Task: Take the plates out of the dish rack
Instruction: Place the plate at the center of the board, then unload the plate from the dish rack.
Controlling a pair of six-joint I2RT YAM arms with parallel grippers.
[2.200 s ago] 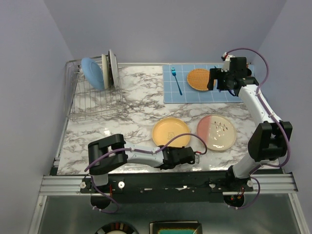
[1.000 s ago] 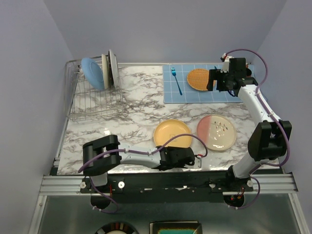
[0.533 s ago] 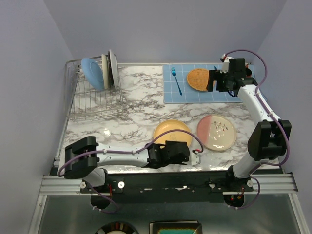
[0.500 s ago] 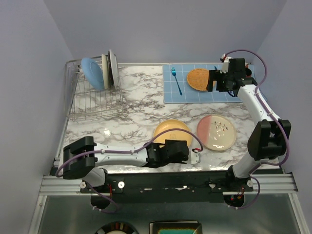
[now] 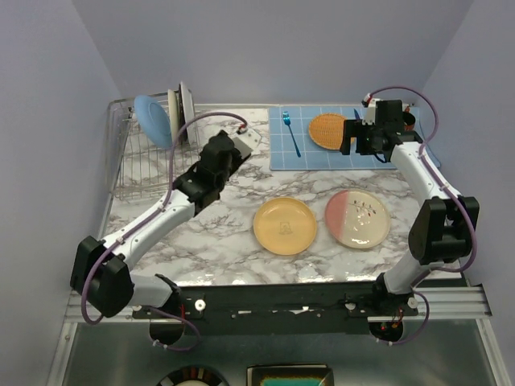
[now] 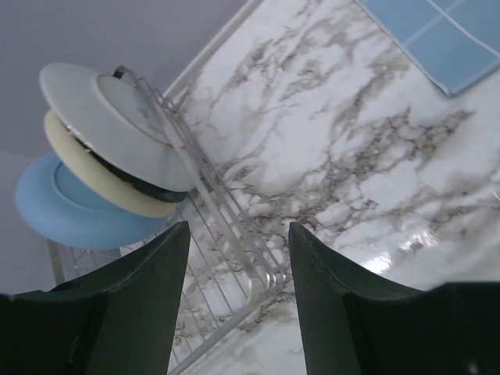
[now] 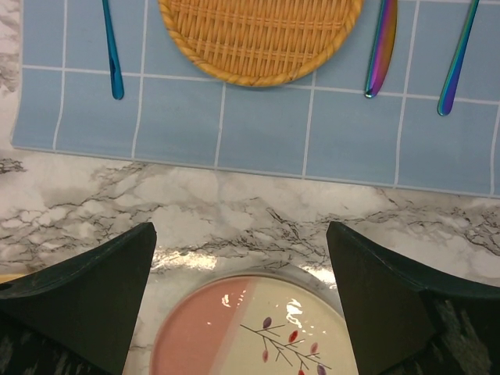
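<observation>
Three plates stand on edge in the dish rack (image 5: 157, 173), which sits at the back left corner of the marble table (image 5: 211, 241). They are bunched at the rack's far end and lean against one another: a blue plate (image 6: 66, 215) outermost, a cream plate (image 6: 94, 176) in the middle and a pale grey-white plate (image 6: 105, 117) nearest the rack's inner side. In the left wrist view a dark edge shows between the cream and the pale plate; what it belongs to cannot be told.

Two more plates lie flat on the marble near the front, side by side and just apart: a plain yellowish-cream plate (image 5: 283, 226) and, to its right, the pink-and-cream plate (image 5: 357, 218) with the twig motif.

The left arm stretches across the table toward the rack. The left gripper (image 6: 238, 224) hangs just beside the rack's right wall, jaws apart and nothing between them, touching no plate.

The right gripper (image 7: 240, 226) hovers at the far right, over the blue grid mat (image 5: 354, 157). Its jaws are spread wide and empty.

On the mat rest an orange woven disc (image 5: 328, 131), a blue utensil (image 5: 291, 134) to the disc's left and two iridescent utensils (image 7: 380, 47) to its right.
</observation>
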